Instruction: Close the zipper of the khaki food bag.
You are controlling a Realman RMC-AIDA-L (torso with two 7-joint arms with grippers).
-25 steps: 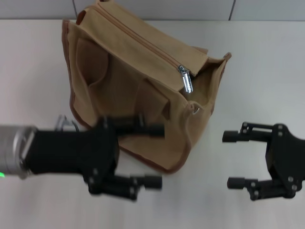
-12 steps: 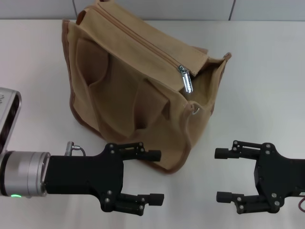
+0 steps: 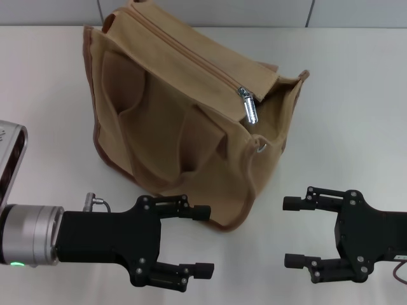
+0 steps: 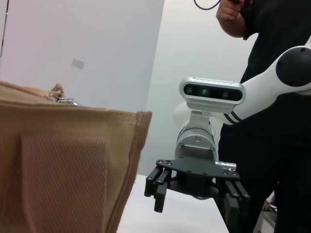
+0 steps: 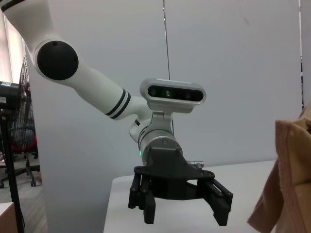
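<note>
Mostly, the zipper [image 3: 191, 60] was shut, its slider [image 3: 247, 101] stopped short of the bag's [image 3: 172, 127] right end, where a gap stayed open. Near the bag, on the robot's side, the left gripper [image 3: 198, 241] and right gripper [image 3: 292, 232] both hung wide open, holding nothing. No brand or writing was legible.

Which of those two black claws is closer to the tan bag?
The left claw: its upper finger reaches the khaki food bag's near bottom edge, while the right claw hangs apart beside it.
</note>
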